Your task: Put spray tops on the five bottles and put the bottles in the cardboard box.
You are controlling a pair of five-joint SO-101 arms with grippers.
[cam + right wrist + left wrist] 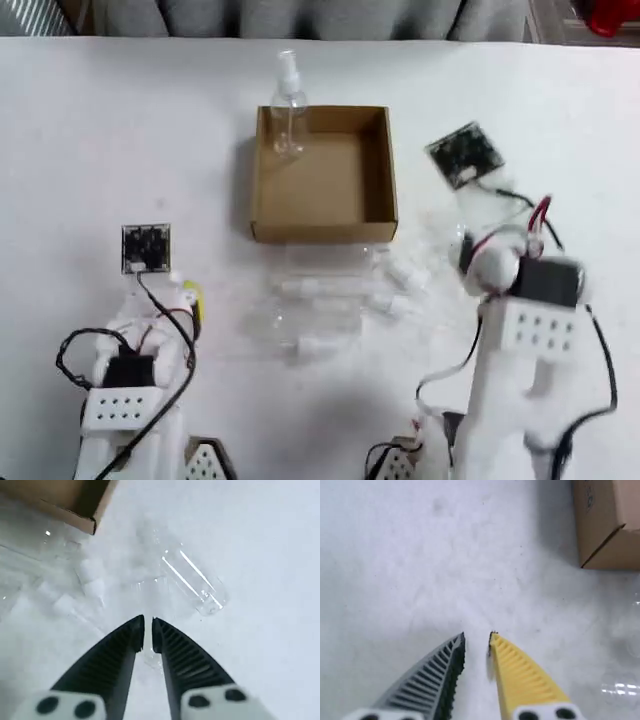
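Okay, one bottle looks done and the rest are not. The capped bottle (289, 105) stands upright in the far left corner of the cardboard box (325, 232), nozzle up, long axis vertical. The bare bottles (320, 292) lie on their sides on the table (120, 120), between the box's front wall and the near edge, with their long axes roughly along that wall. Loose spray tops (400, 275) are scattered among them toward the right. It's clear plastic on white, so the count is probably four, and I can't tell which end is the neck.

My right claw (147, 620) hangs over the pile, jaws all but pressed together and gripping nothing. The nearest bottle (192, 580) lies on its side just past the tips. My left claw (477, 637) is low over bare table toward the near left corner, jaws a little apart and empty.

The step in hand, as I judge it, is fetching the next bottle and top. Next the right jaws need to spread and pinch across a bottle's body, while the left claw takes a top to fit on.
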